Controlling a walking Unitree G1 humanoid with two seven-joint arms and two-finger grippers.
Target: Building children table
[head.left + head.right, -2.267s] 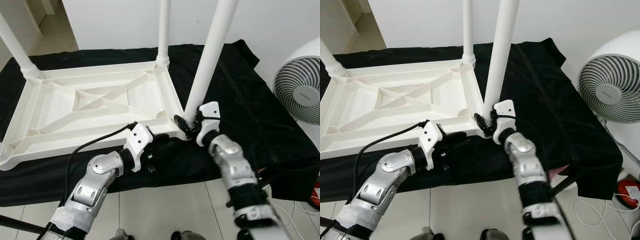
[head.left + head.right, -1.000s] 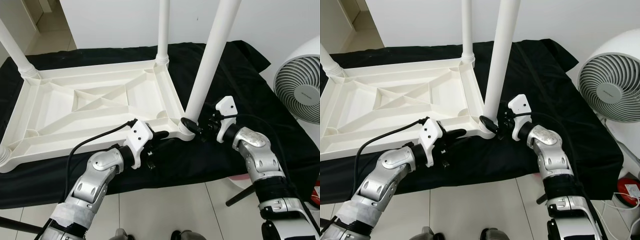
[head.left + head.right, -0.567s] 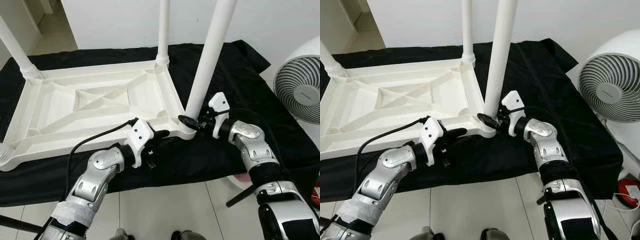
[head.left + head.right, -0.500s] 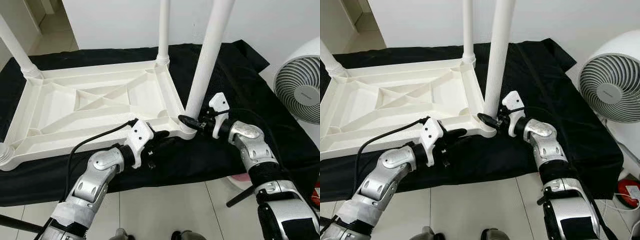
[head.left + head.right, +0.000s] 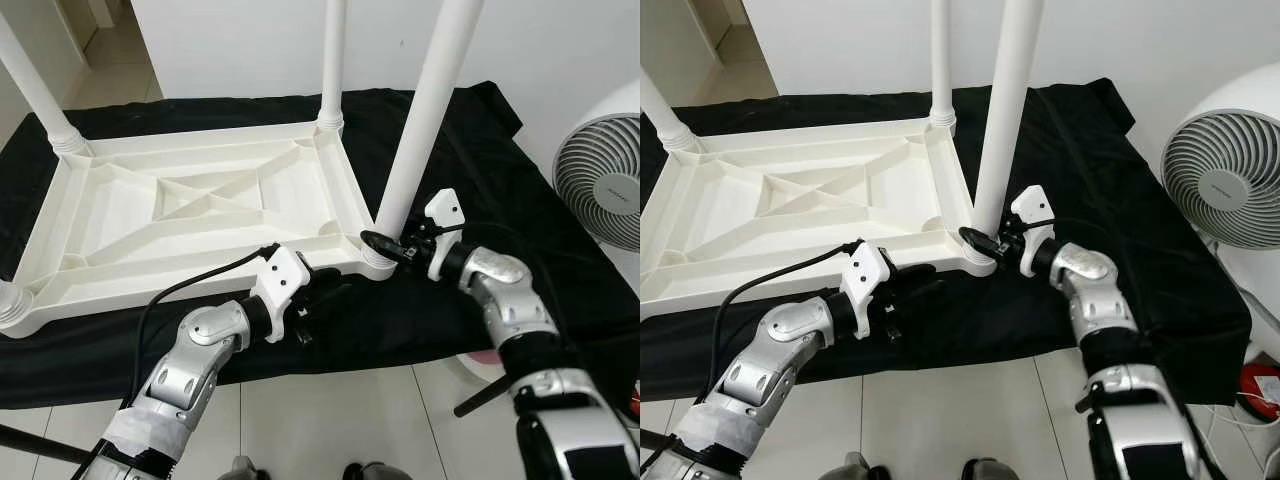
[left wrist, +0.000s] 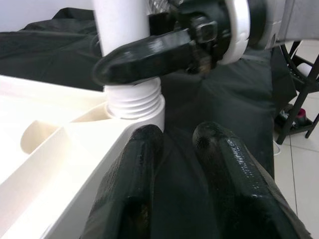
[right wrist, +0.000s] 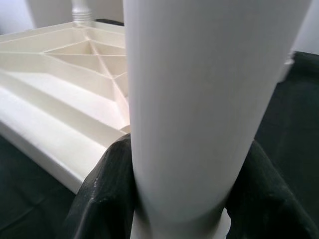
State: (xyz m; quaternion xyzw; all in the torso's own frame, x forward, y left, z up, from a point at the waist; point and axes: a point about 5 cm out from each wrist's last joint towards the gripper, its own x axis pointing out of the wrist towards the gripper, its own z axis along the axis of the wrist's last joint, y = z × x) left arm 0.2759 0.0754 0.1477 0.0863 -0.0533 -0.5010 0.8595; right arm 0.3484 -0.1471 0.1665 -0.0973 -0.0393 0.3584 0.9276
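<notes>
The white children's table top (image 5: 190, 215) lies upside down on a black cloth (image 5: 480, 170). Three legs stand up from its corners, and the stub of another sits at the near left (image 5: 8, 305). My right gripper (image 5: 380, 245) is shut on the near right leg (image 5: 430, 110) just above its ribbed collar (image 6: 134, 102). In the right wrist view its fingers (image 7: 104, 194) wrap both sides of the leg (image 7: 199, 99). My left gripper (image 5: 325, 288) hovers above the cloth by the table top's near edge, shut and holding nothing. Its fingertips (image 6: 144, 144) point at that collar.
A white round fan (image 5: 600, 190) stands at the right, beyond the cloth's edge. Black stand legs (image 5: 480, 395) and a red object (image 5: 1265, 385) are on the tiled floor (image 5: 330, 420) at the lower right. A black cable (image 5: 190, 285) runs over the table top's near rim.
My right wrist has swung from in front of the near right leg round to its right side, still gripping the leg's base. My left gripper has hardly moved. The camera shifted slightly.
</notes>
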